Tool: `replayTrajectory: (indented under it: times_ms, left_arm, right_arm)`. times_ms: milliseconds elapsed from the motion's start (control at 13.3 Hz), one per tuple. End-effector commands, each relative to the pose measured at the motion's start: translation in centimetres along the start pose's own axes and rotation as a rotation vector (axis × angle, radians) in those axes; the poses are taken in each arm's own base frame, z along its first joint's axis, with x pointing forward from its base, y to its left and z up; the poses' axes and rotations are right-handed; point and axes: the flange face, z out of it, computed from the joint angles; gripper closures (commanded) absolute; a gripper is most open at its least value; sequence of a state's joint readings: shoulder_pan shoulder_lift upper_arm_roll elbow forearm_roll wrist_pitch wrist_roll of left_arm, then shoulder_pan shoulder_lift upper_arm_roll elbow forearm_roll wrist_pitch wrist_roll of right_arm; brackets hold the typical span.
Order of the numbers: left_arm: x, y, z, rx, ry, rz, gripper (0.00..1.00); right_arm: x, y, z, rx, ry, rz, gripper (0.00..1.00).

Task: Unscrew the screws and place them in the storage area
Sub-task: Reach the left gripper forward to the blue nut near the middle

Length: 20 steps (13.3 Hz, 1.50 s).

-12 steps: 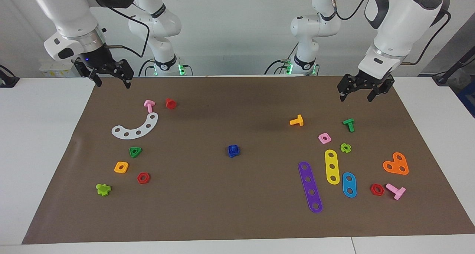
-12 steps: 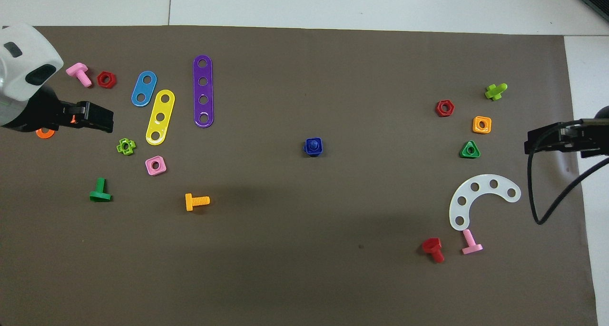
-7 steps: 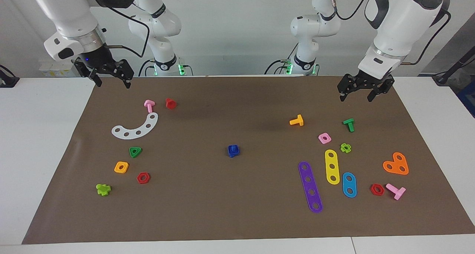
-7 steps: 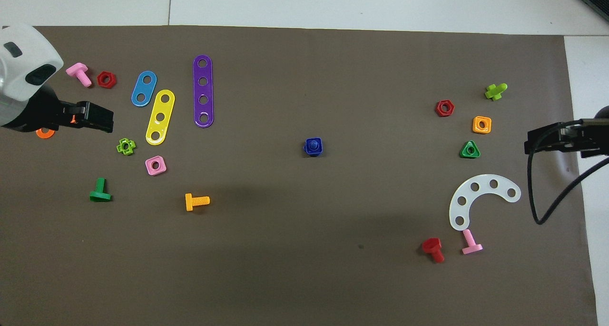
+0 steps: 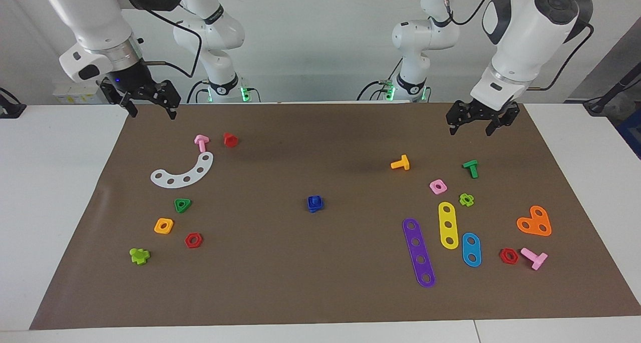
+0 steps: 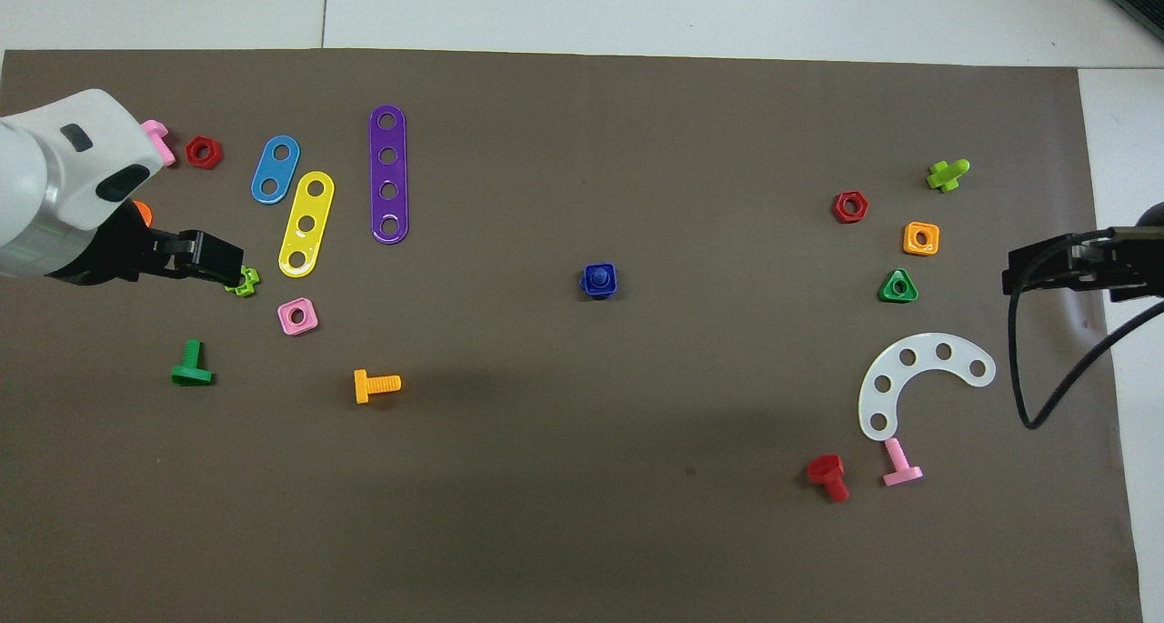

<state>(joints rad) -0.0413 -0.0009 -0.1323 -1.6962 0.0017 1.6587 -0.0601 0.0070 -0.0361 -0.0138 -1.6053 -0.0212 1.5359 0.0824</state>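
The dark-blue bolt, screwed into its dark-blue square nut (image 5: 315,203), stands in the middle of the brown mat (image 5: 320,293); it also shows in the overhead view (image 6: 599,280). My left gripper (image 5: 469,129) is open and empty, raised over the mat at the left arm's end. In the overhead view it (image 6: 227,266) covers part of a lime-green cross nut (image 6: 244,282). My right gripper (image 5: 153,112) is open and empty, waiting raised over the mat's edge at the right arm's end; it also shows in the overhead view (image 6: 1009,276). Both are well apart from the blue bolt.
At the left arm's end lie purple (image 5: 418,253), yellow (image 5: 448,225) and light-blue (image 5: 471,249) strips, an orange heart plate (image 5: 535,222), and several bolts and nuts. At the right arm's end lie a white curved strip (image 5: 183,173), a green triangular nut (image 5: 183,205) and more nuts and bolts.
My left gripper has shifted a little toward the middle of the table, now covering the lime-green cross nut in the overhead view. The right arm and the blue bolt have not moved.
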Motion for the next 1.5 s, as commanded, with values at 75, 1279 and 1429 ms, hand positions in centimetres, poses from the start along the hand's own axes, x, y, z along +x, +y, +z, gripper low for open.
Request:
replayTrajectory:
  times_ms: [75, 1279, 1429]
  left_arm:
    - [-0.9, 5.6, 2.2, -0.014, 0.045, -0.043, 0.00]
    - [7.8, 30.0, 17.2, -0.133, 0.115, -0.221, 0.05]
    - [7.5, 31.6, 19.3, -0.116, 0.112, -0.193, 0.05]
  right_arm:
    - [-0.2, 0.1, -0.3, 0.019, 0.011, -0.024, 0.00]
    - [-0.2, 0.1, -0.3, 0.019, 0.011, -0.024, 0.00]
    - [-0.2, 0.1, -0.3, 0.019, 0.011, -0.024, 0.00]
